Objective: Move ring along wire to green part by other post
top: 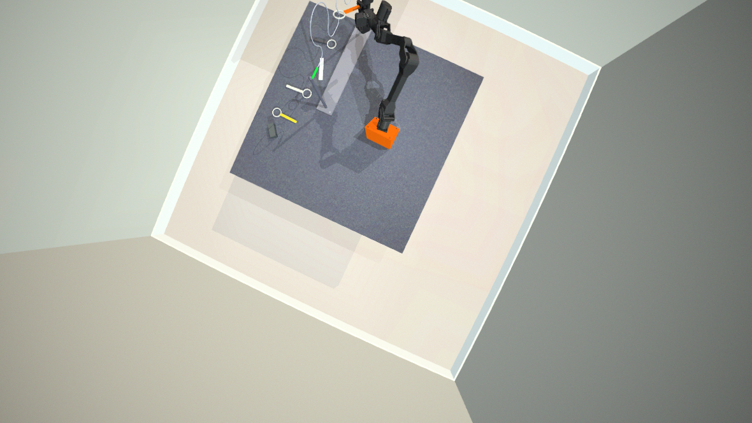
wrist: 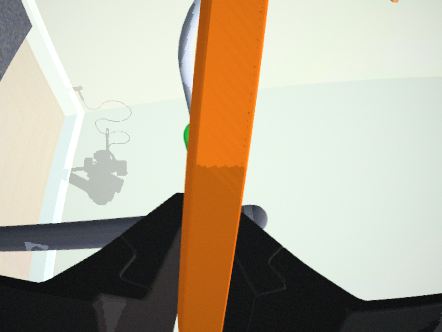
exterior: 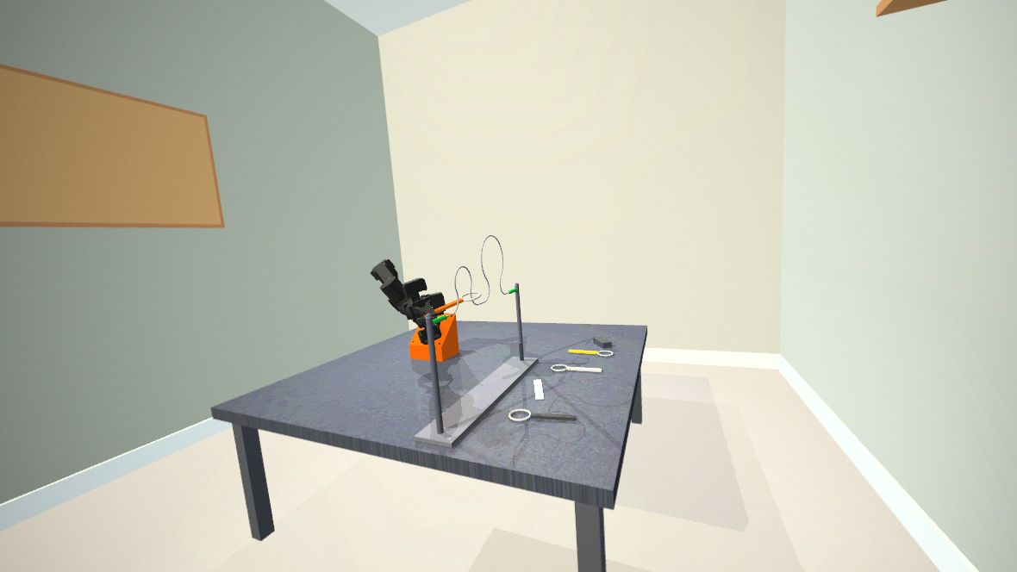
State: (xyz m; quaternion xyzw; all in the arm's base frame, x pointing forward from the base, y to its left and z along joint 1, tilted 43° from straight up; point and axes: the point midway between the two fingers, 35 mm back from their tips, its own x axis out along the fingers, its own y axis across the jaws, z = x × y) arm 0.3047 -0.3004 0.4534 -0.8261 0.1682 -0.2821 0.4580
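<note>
The gripper (top: 359, 9) (exterior: 429, 311) (wrist: 212, 216) is shut on the orange handle (top: 351, 9) (exterior: 449, 306) (wrist: 225, 100), high by the near post (exterior: 434, 376) (wrist: 50, 234). The white ring (top: 339, 18) (exterior: 471, 292) lies nearly flat around the thin grey wire (top: 310, 23) (exterior: 492, 236), at the far side of the small loop near the dip. The near green part (exterior: 439, 319) (wrist: 187, 137) is close below the handle. The far green part (top: 315, 72) (exterior: 512, 289) is at the far post (exterior: 519, 320). Clearances among ring, wire, gripper and near post cannot be told.
The stand's grey base (top: 347, 68) (exterior: 490, 401) lies on the dark table (top: 368, 199) (exterior: 320, 398). Loose rings with yellow (top: 288, 117) (exterior: 583, 351), white (top: 294, 88) (exterior: 586, 369) and dark (exterior: 554, 416) handles, a white bar (top: 321, 69) (exterior: 538, 388) and a dark block (top: 272, 130) (exterior: 602, 342) lie beyond it.
</note>
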